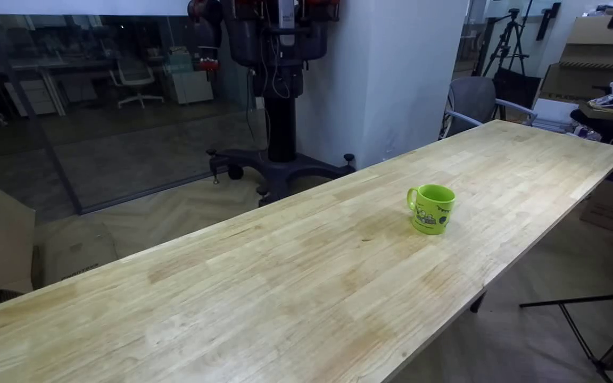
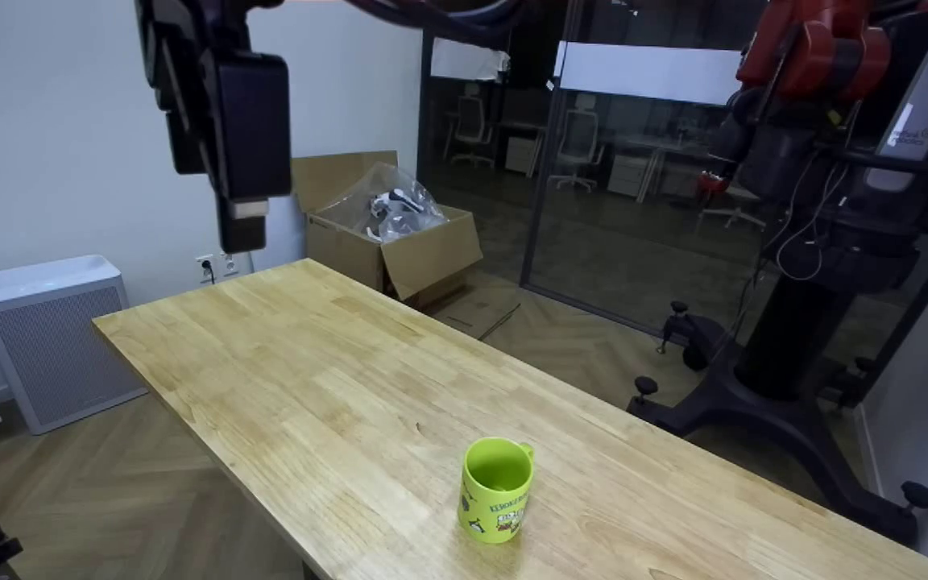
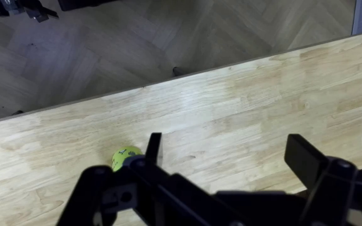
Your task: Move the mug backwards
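Table (image 1: 264, 298): one, long, pale wood in strips; you see it in both exterior views and in the wrist view.
Wheeled robot (image 1: 281, 125): one, dark with red parts, standing on its own base beyond one long side of the table, in both exterior views.
Open carton (image 2: 343, 254): in an exterior view you see one, near a corner of the table's short end, a clear plastic bag (image 2: 403, 213) inside.
White unit (image 2: 61, 346): one, with a grey grilled front, near the other corner of that table end.
Gripper (image 3: 225, 141): one; you have it raised above the table, its two fingers (image 3: 305, 163) standing wide, well apart, and between their tips your wrist view shows table surface.
Mug (image 1: 431, 213): one, lime green with dark printed drawings, standing upright, mouth up, on the table between its long sides, well apart from the gripper, which covers part of it in your wrist view.
Mug handle (image 1: 409, 199): one, turned toward the table's long side where the wheeled robot stands.
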{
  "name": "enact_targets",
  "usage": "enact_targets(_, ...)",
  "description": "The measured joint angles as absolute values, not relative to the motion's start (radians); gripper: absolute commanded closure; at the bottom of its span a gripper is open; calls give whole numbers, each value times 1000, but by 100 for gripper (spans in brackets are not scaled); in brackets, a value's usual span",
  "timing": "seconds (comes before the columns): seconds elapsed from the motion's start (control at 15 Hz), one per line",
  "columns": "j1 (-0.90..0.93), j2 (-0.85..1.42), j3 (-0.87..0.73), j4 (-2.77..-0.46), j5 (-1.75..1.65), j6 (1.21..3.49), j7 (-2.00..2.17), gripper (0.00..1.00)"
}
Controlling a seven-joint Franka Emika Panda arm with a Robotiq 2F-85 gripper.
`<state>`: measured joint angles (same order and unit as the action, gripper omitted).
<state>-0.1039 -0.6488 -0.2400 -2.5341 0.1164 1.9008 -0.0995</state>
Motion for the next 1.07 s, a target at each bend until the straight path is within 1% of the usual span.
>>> enact_targets(0.2, -104, -585, -238, -2531, 118, 2103, -103, 0)
enact_targets(0.4, -104, -442, -243, -2506, 120, 2314, -119, 0)
enact_targets(0.53, -104, -317, -244, -2463, 117, 2359, -126, 0)
enact_targets(0.8, -107, -73, -216, -2341, 46, 2369, -118, 0)
enact_targets(0.93, -107, 29, -195, -2284, -23, 2388, -98, 0)
enact_targets(1.07, -107, 73, -186, -2270, -23, 2400, -97, 0)
